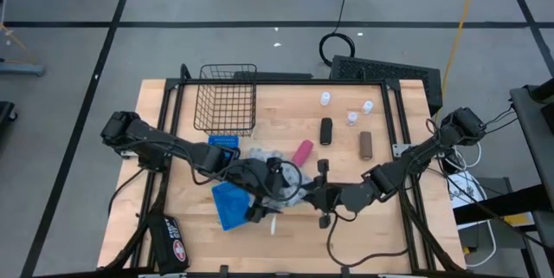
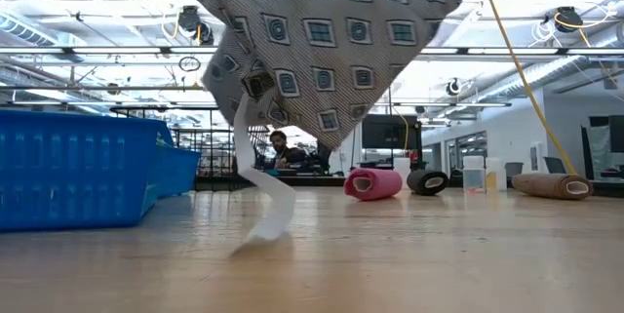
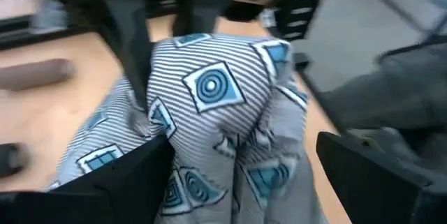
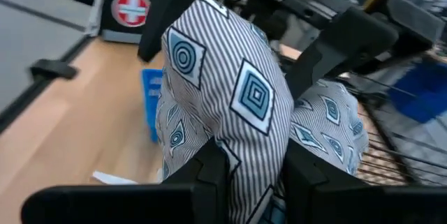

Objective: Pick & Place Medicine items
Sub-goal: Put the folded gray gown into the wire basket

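My right fingers [image 4: 248, 172] pinch the cloth bag [image 4: 230, 91]; left fingers [image 3: 237, 175] gape wide around it. If the pinch slips, it drops toward the pink tube [image 1: 302, 151] at 1 o'clock.

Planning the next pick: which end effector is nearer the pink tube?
Right, narrowly. The right end effector, shut on the cloth, sits just below the pink tube. The left end effector is open at the cloth, farther left.
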You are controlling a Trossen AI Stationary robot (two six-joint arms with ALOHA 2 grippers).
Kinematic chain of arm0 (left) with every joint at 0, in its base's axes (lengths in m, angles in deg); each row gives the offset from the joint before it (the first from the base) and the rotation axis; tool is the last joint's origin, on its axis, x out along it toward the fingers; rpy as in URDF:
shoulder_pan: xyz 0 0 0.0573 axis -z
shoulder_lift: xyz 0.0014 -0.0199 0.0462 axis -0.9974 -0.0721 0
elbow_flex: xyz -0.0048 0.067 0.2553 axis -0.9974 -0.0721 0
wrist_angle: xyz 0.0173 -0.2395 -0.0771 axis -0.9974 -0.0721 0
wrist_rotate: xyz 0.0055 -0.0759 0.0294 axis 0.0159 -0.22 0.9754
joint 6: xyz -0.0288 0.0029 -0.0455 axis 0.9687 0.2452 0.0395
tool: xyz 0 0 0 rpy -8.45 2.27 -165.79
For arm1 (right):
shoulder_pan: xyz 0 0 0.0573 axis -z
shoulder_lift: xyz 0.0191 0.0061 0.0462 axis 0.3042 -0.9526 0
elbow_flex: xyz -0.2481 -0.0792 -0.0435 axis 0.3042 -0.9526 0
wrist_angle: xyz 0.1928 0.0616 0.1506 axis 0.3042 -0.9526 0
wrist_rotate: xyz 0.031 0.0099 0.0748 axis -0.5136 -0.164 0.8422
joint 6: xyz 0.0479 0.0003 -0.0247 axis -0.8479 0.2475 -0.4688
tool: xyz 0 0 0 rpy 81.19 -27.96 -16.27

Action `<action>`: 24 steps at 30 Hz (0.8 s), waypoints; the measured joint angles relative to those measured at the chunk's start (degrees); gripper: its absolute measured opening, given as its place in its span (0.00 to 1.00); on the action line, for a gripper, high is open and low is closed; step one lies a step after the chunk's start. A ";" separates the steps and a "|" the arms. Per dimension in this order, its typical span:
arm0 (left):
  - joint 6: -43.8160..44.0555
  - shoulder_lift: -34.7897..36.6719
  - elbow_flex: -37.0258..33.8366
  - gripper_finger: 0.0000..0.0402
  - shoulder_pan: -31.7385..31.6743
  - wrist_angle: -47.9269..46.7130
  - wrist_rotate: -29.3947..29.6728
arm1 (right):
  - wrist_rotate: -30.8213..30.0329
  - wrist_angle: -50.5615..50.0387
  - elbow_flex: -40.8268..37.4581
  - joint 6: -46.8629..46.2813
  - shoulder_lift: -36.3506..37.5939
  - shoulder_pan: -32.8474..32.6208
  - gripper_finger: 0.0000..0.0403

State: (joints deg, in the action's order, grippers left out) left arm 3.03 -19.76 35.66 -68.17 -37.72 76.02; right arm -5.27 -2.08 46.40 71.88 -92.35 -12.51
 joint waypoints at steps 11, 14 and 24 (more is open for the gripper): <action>-3.49 -0.11 0.04 0.90 0.06 0.48 16.45 | -7.11 5.09 0.00 3.52 0.00 -1.93 0.16; -4.84 -0.28 0.04 0.90 0.04 0.02 17.76 | -6.86 7.59 0.07 5.17 0.02 -3.70 0.16; -6.12 -0.26 0.02 0.87 -0.18 -0.32 17.58 | -6.55 11.40 0.09 9.31 0.07 -6.51 0.16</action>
State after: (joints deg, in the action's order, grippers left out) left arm -3.09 -20.02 35.68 -68.34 -38.04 93.60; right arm -11.83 9.32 46.48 81.18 -92.28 -19.02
